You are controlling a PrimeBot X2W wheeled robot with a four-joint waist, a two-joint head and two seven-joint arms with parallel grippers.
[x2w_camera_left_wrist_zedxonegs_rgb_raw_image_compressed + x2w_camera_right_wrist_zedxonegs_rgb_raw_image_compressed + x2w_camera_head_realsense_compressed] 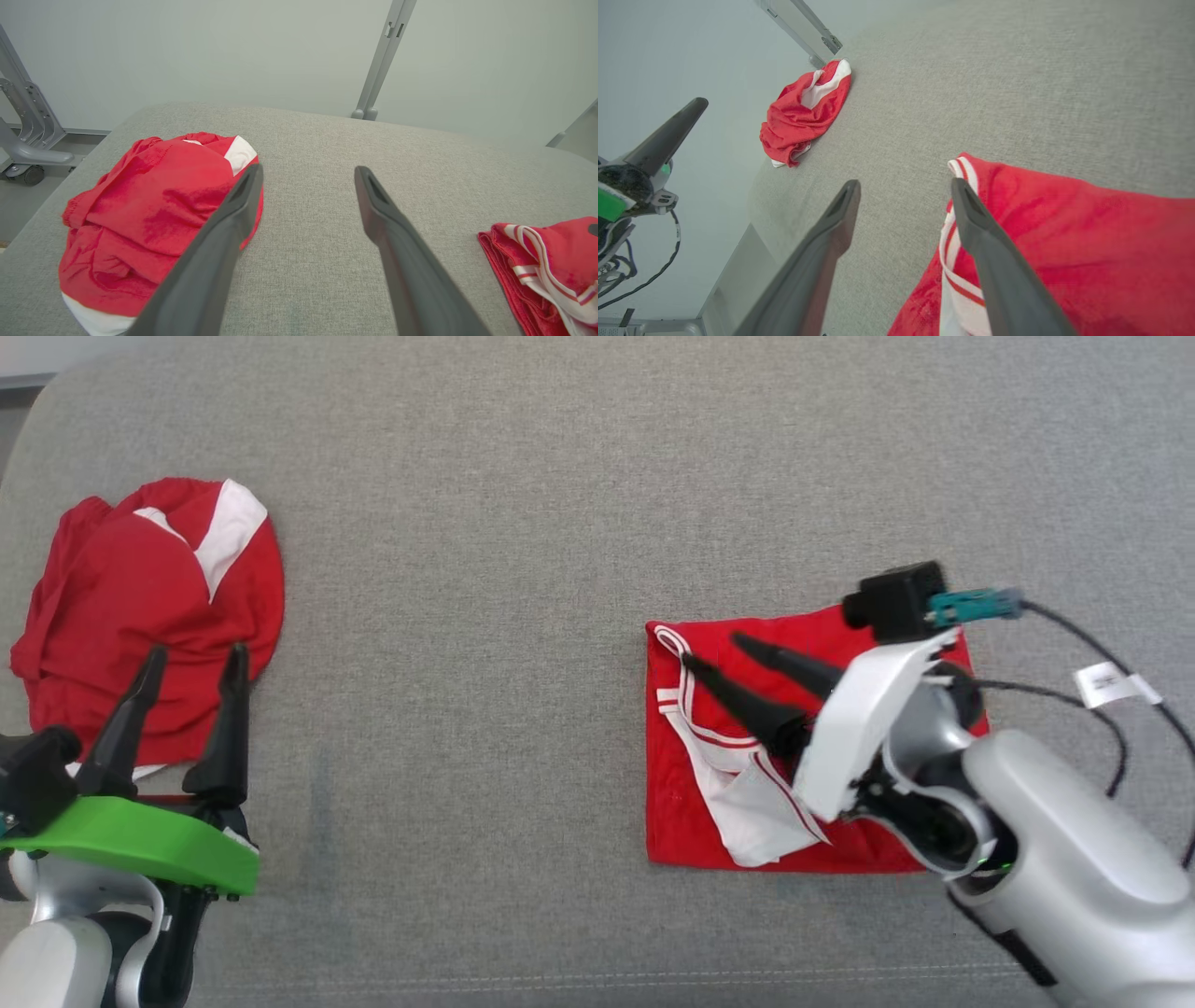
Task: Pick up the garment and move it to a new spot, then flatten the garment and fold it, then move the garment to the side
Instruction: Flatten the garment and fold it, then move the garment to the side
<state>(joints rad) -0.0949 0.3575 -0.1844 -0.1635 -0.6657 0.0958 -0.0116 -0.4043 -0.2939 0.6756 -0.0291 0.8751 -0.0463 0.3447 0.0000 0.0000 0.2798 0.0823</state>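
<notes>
Folded red garment [681,803] beneath right hand [711,648]

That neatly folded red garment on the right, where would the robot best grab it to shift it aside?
Probably its thick left edge: the folded garment has its layers stacked there, as the left wrist view shows, so one pinch could catch them all. The open right gripper hangs over that side, so coming down from above, fingers astride the edge, seems simplest.

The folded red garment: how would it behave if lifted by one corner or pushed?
The folded red garment looks thin and soft: probably floppy and light, unfolding if lifted. Pushed across the textured grey surface, it would likely bunch.
</notes>
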